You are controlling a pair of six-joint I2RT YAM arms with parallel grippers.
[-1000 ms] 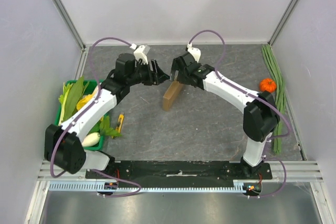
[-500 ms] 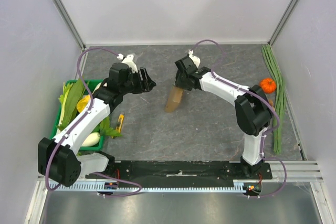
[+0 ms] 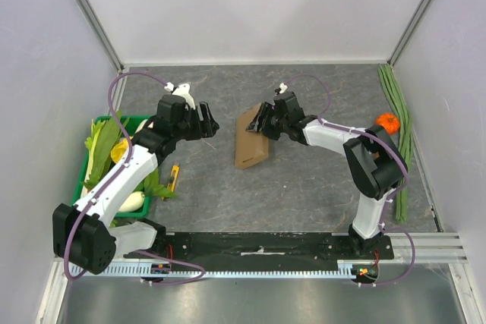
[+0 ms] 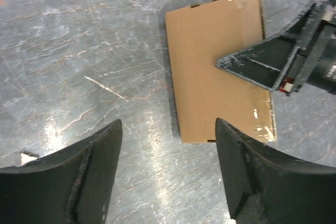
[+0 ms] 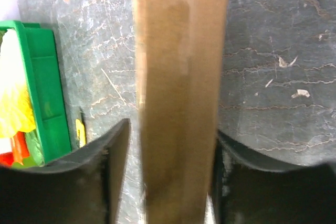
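Right hand (image 3: 261,124) clenched on cardboard box (image 3: 250,144) edge, left hand (image 3: 207,122) released nearby; advise keeping grip square, easing box flat onto table (image 3: 304,184).

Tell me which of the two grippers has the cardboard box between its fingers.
The right gripper: it is clamped on the brown cardboard box, while the left gripper hangs open beside the box, touching nothing.

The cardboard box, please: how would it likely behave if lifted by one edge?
The cardboard box looks closed and probably light, so it likely stays fairly stiff but may swing. The right gripper pinches only one edge, so it could pivot or slip. Its broad flat face suggests it slides, not rolls, if pushed.
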